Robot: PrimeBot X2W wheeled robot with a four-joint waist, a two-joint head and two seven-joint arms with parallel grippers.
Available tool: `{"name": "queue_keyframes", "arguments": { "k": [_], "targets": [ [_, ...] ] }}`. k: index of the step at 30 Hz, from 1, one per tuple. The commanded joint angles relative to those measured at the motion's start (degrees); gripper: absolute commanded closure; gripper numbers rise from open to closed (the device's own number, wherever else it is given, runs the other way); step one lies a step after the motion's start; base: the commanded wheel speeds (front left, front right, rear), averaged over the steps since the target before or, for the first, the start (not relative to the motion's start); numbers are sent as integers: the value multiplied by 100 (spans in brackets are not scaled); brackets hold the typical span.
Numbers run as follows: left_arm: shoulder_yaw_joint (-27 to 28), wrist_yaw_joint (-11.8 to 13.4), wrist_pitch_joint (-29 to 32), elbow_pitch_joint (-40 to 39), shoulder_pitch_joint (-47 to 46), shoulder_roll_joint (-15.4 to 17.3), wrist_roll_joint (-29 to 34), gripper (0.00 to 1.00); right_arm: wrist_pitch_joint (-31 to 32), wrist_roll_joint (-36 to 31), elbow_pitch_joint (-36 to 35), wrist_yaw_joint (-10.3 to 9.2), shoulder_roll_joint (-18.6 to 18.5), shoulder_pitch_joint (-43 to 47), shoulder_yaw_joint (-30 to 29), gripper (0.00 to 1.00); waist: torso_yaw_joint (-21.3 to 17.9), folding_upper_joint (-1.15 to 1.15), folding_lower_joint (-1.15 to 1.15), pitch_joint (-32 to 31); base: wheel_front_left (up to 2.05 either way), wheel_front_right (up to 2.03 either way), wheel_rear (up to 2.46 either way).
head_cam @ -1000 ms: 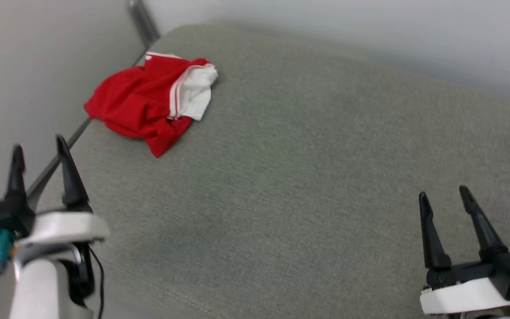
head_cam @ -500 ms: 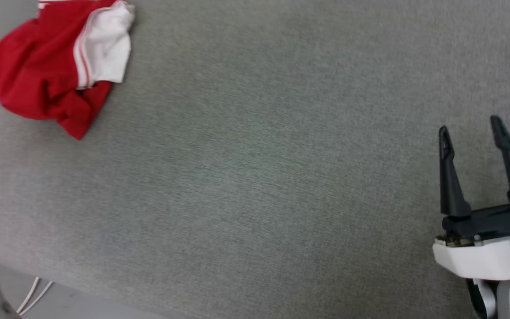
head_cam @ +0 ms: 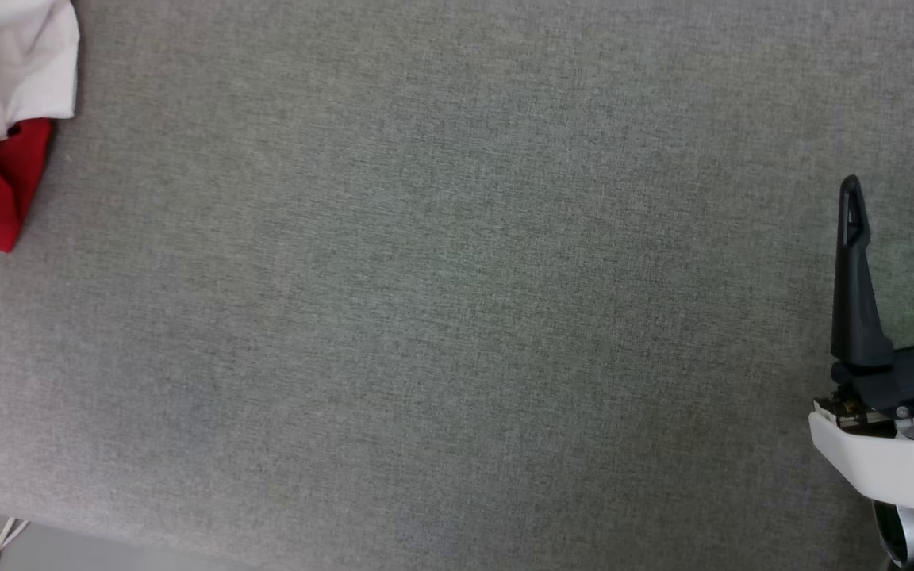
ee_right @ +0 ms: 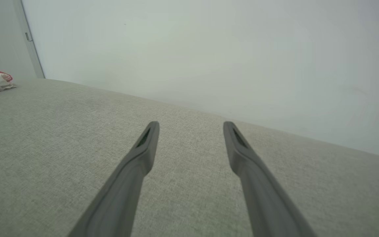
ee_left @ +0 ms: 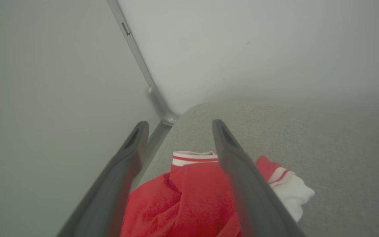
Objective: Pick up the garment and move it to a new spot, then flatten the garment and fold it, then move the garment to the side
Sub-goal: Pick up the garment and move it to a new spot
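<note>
**Operator:** Report left gripper status.

**Unit:** My left gripper point(ee_left: 179, 126) is open and holds nothing. Its fingers point over the garment point(ee_left: 189, 197). They do not touch it. The garment lies crumpled on the grey counter point(ee_left: 308, 138), near the corner where two walls meet.

**Operator:** Report right gripper status.

**Unit:** My right gripper point(ee_right: 191, 126) is open and empty, over bare counter. It is well apart from the garment, whose white sleeve lies on top.

red, white and striped garment point(ee_left: 189, 197), grey woven surface point(head_cam: 457, 317)
</note>
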Motion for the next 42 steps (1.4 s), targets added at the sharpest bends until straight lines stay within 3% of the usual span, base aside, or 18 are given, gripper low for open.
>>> {"name": "queue_keyframes", "arguments": {
  "k": [1,8,12,16,22,23,24,25,35,42],
  "targets": [
    [-109,4,158,18,-79,54,-125,0,-12,-28,-46,-4,-40,-95,16,0,-23,0,-2,52,0,0,0],
    [-1367,1,2587,-212,292,592,-2278,0,-12,-77,-253,-4,-128,-143,82,0,-110,0,-2,230,0,0,0],
    [-1755,1,3754,-616,576,1028,-3337,0,-12,-97,-310,-4,-144,-80,46,0,-130,0,-2,312,0,0,0],
    [-2012,1,4174,-781,820,1209,-3845,0,-12,-118,-307,-4,-161,-50,44,0,-118,0,-2,399,0,0,0],
    [-2450,0,4098,-719,1024,1163,-4086,0,-12,-115,-267,-4,-165,-126,111,0,-129,0,-2,443,0,0,0],
    [-2516,-1,4091,-705,1025,1153,-4101,31,-12,-109,-258,-4,-175,-131,118,0,-132,0,-2,437,0,0,0],
    [-2583,-3,4035,-706,1009,1164,-4101,76,-12,-100,-247,-4,-179,-133,117,0,-131,0,-2,432,0,0,0],
    [-2631,-4,3999,-681,990,1177,-4133,100,-12,-92,-237,-4,-180,-139,118,0,-133,0,-2,424,0,0,0],
    [-2936,1,3331,-793,485,1637,-4184,100,-12,-23,-91,-4,-125,-142,193,0,-103,0,-2,16,0,0,0],
    [-3492,0,3180,-1419,219,2027,-4056,100,-11,-3,123,-4,-44,-84,368,0,-161,0,-2,-599,0,0,0]
  ]
}}
